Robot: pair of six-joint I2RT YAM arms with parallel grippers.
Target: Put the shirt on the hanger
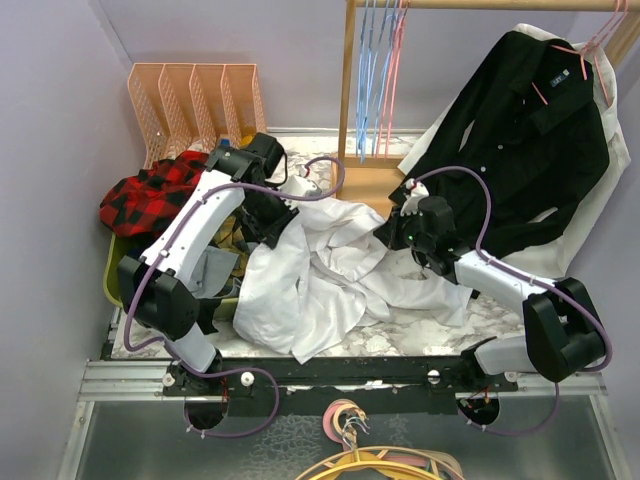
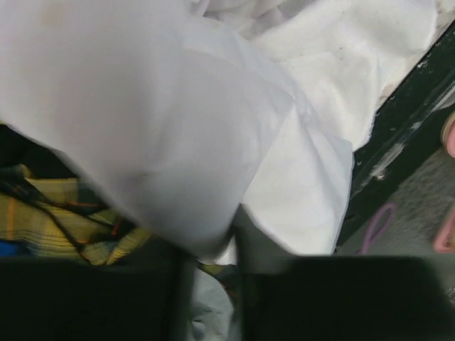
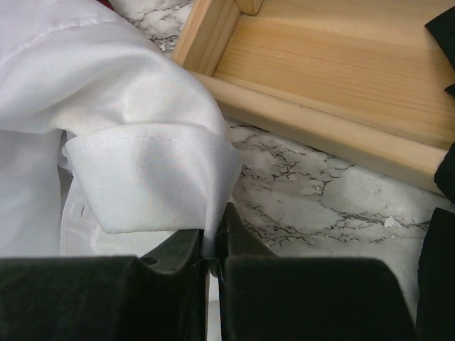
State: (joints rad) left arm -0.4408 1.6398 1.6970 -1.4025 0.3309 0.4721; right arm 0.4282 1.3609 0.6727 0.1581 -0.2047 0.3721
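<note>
The white shirt [image 1: 320, 270] lies crumpled across the middle of the marble table. My left gripper [image 1: 272, 228] is at its left upper edge and is shut on a bunched fold of the shirt [image 2: 185, 142], which hangs between the fingers [image 2: 212, 249]. My right gripper [image 1: 402, 228] is at its right edge. In the right wrist view it [image 3: 215, 241] is shut on a hemmed, cuff-like edge of the shirt [image 3: 149, 177] just above the tabletop. A thin pink hanger [image 1: 397, 60] hangs on the wooden rail behind, apart from both grippers.
A black shirt [image 1: 520, 140] hangs on another pink hanger [image 1: 592, 48] at the back right. Light-blue hangers [image 1: 372, 70] hang on the rail. The wooden rack base [image 3: 341, 92] lies just beyond my right gripper. A red plaid shirt [image 1: 150, 195] and a peach wire rack [image 1: 195, 100] are at the back left.
</note>
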